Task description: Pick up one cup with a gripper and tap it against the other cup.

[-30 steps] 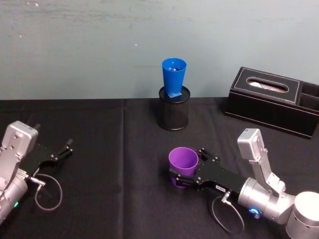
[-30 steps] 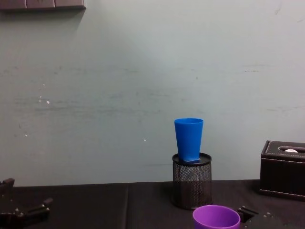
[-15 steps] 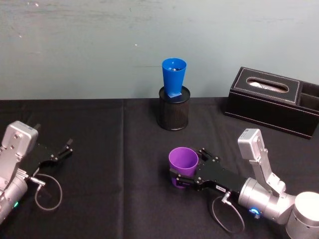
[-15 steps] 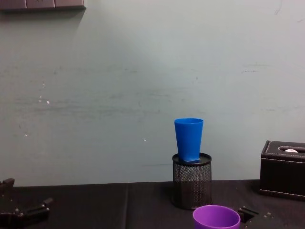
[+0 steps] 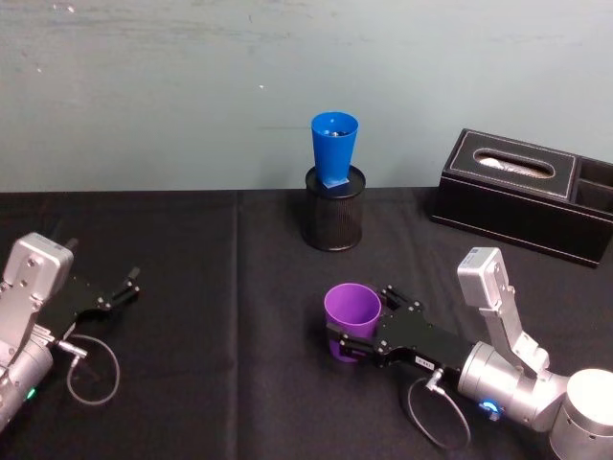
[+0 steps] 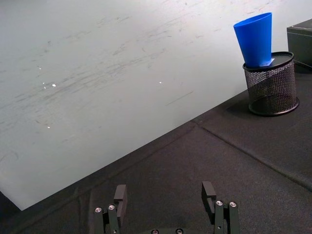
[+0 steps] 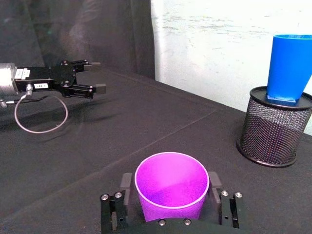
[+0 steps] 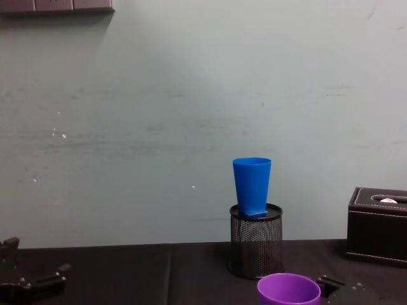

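A small white label [image 5: 421, 362] sits on the right hand [image 5: 362, 324], but its writing is too small to read. A similar label on the left hand [image 5: 123, 287], seen from the right wrist, is just as illegible. The right arm lies low over the black-clothed surface [image 5: 220, 287] near its front edge, right of centre. Its long flat jaws are open on either side of the tapered purple plastic tumbler [image 5: 351, 309], which is upright with its mouth open to the ceiling. The tumbler's base is hidden behind the jaws, so whether it touches the cloth cannot be told. The left hand rests near the left edge, jaws spread and holding nothing. At the middle of the back edge, the slimmer bright blue plastic tumbler [image 5: 333, 146] stands on top of a black wire-mesh pen holder [image 5: 334, 225]. A black tissue box [image 5: 517, 196] sits at the back right corner.
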Motion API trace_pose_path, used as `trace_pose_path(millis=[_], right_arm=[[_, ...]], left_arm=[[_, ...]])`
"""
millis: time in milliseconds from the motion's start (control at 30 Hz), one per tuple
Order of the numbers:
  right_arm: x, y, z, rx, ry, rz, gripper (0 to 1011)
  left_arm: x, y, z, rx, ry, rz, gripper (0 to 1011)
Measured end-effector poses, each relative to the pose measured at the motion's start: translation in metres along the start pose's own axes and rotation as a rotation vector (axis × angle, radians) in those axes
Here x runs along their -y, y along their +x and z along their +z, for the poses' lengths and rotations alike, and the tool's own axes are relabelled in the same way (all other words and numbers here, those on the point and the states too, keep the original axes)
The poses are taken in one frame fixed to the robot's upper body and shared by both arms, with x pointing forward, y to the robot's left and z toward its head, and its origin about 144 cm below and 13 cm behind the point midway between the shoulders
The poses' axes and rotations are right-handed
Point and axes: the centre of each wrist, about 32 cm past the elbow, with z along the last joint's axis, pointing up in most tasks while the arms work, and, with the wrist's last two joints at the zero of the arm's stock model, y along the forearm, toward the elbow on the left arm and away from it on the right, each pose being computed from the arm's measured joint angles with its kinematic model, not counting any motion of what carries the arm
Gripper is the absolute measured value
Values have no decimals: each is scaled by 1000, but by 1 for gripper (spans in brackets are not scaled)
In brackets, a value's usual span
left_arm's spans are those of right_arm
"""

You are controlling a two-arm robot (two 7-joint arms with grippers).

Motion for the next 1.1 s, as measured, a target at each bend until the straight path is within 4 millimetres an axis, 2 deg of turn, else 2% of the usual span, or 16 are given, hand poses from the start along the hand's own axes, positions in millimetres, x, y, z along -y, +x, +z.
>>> trace_pose_path(millis=[267,700,1100], right_arm=[[0,0,0,0,0,0,775],[0,0,0,0,0,0,708],[0,0,0,0,0,0,708]], left_arm=[[0,0,0,0,0,0,1000],[0,0,0,0,0,0,1000],[0,0,0,0,0,0,1000]])
